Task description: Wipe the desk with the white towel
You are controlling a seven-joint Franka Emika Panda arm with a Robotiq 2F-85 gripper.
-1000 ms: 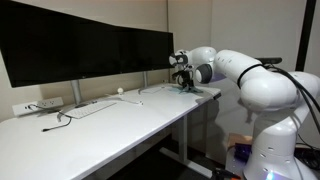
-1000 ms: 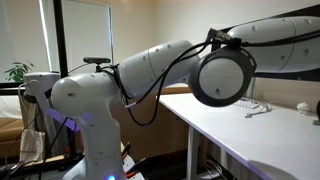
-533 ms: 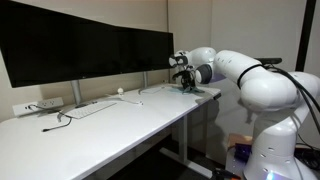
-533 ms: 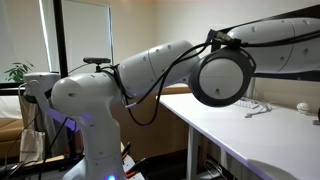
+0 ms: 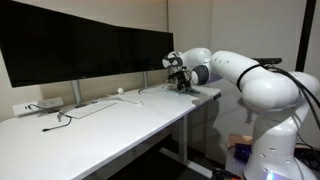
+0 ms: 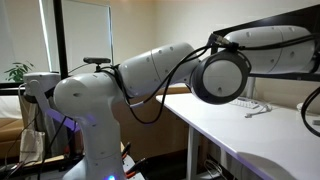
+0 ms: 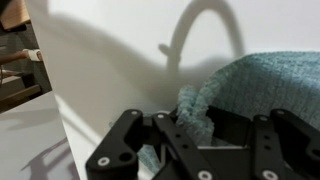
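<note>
**A:** Where is the small, wrinkled, pale teal-blue cloth towel (image 7: 262, 88)?

**B:** It is at the far end of the long white desk (image 5: 110, 128). In the wrist view the towel fills the right side of the picture, and one fold of it is bunched up in the middle.

**A:** And the black metal hand (image 7: 200, 140), how does it stand?

**B:** It is closed narrow and pinches that fold of the towel. The rest of the cloth touches the desk.

**A:** What carries the hand?

**B:** The thick white robot arm (image 5: 250, 80). It reaches over the desk end in both exterior views.

**A:** What else is on the desk?

**B:** A row of wide black monitors (image 5: 85, 45) stands along the back edge, and the hand is just beside their end. Well apart from it, at the near end, lies a thin cable (image 5: 70, 115). Between them sits a small white round thing (image 5: 120, 91), too small to name.
</note>
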